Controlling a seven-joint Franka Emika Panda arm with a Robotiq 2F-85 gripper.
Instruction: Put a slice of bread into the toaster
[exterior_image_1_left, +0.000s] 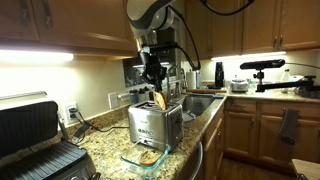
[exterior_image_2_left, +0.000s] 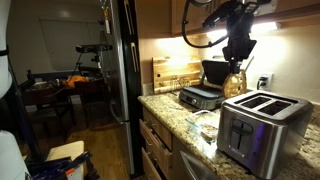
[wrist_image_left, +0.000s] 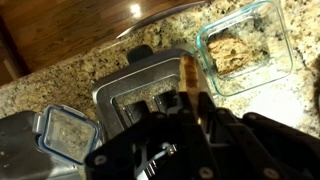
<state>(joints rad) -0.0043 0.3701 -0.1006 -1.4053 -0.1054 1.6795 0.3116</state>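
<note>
bread slice (exterior_image_1_left: 158, 99) hangs pinched between the fingers (exterior_image_1_left: 149, 78) just above the toaster (exterior_image_1_left: 155, 124).

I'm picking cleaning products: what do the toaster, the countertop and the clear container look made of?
The toaster looks like brushed steel: shiny grey sides with reflections. The countertop seems polished granite or similar stone: speckled tan-and-black, glossy. The container is clear, glass or plastic; can't tell which.

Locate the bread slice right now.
In both exterior views the slice of bread hangs gripped in the hand, beside the top slots of the toaster, which stands on the granite counter.
</note>
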